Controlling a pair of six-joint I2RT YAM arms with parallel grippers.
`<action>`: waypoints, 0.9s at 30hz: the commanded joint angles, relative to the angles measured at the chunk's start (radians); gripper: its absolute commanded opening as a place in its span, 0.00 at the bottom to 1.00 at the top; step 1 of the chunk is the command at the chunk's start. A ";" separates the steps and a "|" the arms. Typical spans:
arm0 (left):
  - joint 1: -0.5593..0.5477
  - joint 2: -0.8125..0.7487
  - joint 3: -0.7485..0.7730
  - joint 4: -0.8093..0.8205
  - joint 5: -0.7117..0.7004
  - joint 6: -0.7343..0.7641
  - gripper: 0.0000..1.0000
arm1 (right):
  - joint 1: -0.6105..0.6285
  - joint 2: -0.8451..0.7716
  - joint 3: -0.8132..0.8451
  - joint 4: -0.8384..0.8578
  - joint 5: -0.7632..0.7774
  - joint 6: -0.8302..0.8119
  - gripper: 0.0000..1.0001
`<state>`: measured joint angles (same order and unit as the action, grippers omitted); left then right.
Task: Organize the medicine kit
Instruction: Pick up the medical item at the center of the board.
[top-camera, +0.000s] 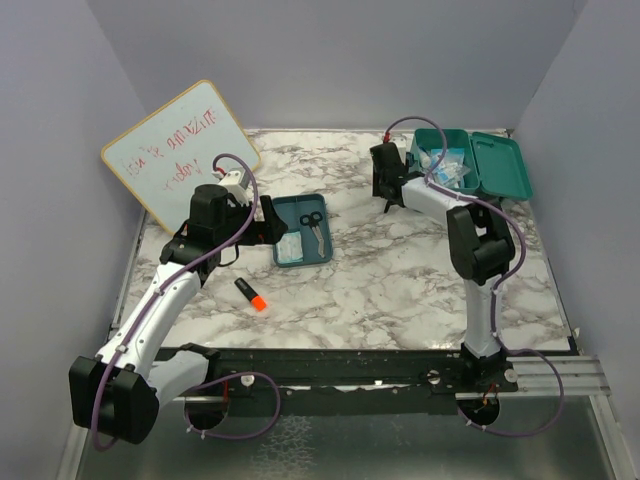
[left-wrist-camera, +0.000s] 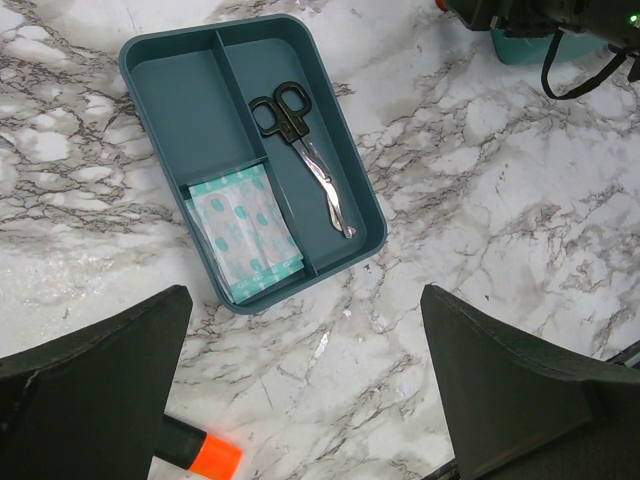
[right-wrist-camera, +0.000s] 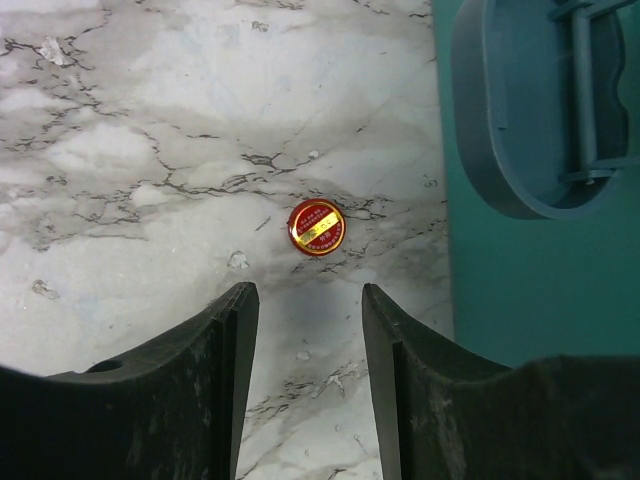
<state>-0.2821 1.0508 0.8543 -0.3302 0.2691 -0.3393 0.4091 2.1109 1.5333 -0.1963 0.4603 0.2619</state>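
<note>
Top external: the bench (top-camera: 400, 275) is marbled. The medicine kit (top-camera: 440, 133) stands at the far right corner with its lid (top-camera: 500, 167) swung open to the right; white and blue packets show inside. A whiteboard (top-camera: 180, 150) leans at the far left. Near mid-bench lies a shallow divided tray (top-camera: 291, 211) holding scissors (top-camera: 312, 225) and a pack of plasters (top-camera: 290, 248). An orange-tipped marker (top-camera: 251, 294) lies on the bench just in front of the tray. The left arm (top-camera: 165, 295) reaches to the tray's left side; the right arm (top-camera: 478, 250) bends back toward the kit's left side.

Left wrist: the left hand (left-wrist-camera: 305, 300) is spread wide and grips nothing. It hangs above bare bench just short of the tray. The scissors lie in the long compartment, the plasters in the nearer small one (the farther small one holds nothing). The marker's orange tip is just beside the left finger.

Right wrist: the right hand (right-wrist-camera: 307, 295) is parted – nothing between its fingers. A small round red tin (right-wrist-camera: 316, 227) lies on the bench beyond the gap, just beside the kit's teal surface at the frame's right.
</note>
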 joint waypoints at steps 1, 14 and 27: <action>-0.002 -0.023 -0.004 0.014 -0.018 0.011 0.99 | -0.013 0.034 0.021 0.007 -0.011 0.018 0.52; -0.003 -0.025 -0.004 0.015 -0.027 0.013 0.99 | -0.039 0.093 0.047 0.021 -0.045 0.039 0.52; -0.003 -0.027 -0.003 0.014 -0.029 0.014 0.99 | -0.047 0.148 0.082 0.031 -0.062 0.022 0.51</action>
<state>-0.2821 1.0470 0.8543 -0.3302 0.2604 -0.3378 0.3710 2.2116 1.5860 -0.1741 0.4263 0.2878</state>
